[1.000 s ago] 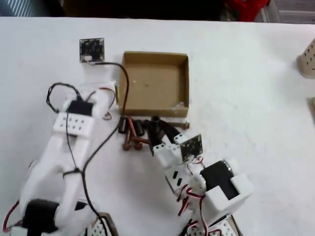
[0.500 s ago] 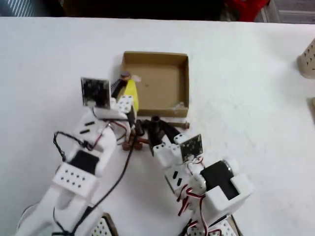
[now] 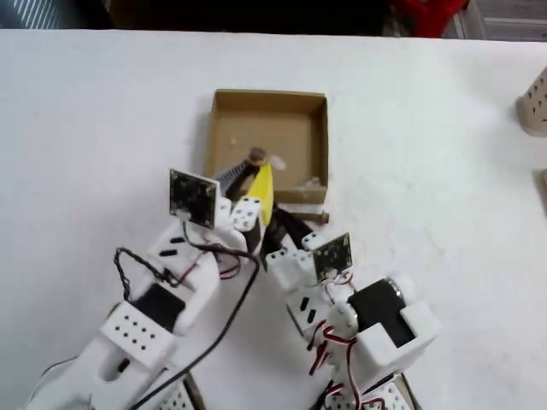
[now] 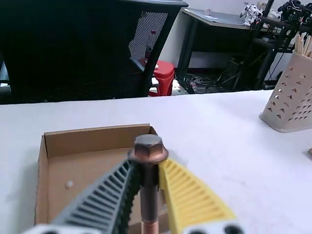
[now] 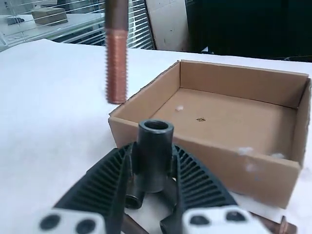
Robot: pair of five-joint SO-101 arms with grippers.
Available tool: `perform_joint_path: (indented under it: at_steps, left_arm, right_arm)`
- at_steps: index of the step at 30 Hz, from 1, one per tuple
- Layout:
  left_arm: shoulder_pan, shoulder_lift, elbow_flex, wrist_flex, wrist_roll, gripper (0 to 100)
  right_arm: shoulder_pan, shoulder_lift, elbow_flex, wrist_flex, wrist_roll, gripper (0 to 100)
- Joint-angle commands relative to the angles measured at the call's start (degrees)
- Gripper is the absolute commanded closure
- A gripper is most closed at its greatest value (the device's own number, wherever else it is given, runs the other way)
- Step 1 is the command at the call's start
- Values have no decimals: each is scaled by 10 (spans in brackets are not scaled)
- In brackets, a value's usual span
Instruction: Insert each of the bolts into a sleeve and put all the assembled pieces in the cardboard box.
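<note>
Left pincer is clamped on a copper bolt, head up and shank down, over the near part of the cardboard box. Right pincer grips a black sleeve upright, bore open, just near of the box wall. Step in hand is judged to be mating bolt to sleeve, not yet done, since the shank tip hangs above and far-left of the bore; the next move calls for centring the shank over the bore, then lowering straight.
</note>
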Motion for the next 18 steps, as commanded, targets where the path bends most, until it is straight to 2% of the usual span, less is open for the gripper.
perform_joint_path:
  at_steps: [1,8,18]
  left_arm:
    - [3,52,-33,-77,-5,976]
    - [3,153,-35,-165,-5,976]
    - [8,157,-29,-167,-2,976]
  right_arm:
    - [-15,0,4,-3,0,981]
    - [-17,0,4,-3,0,981]
    - [-16,0,4,-3,0,981]
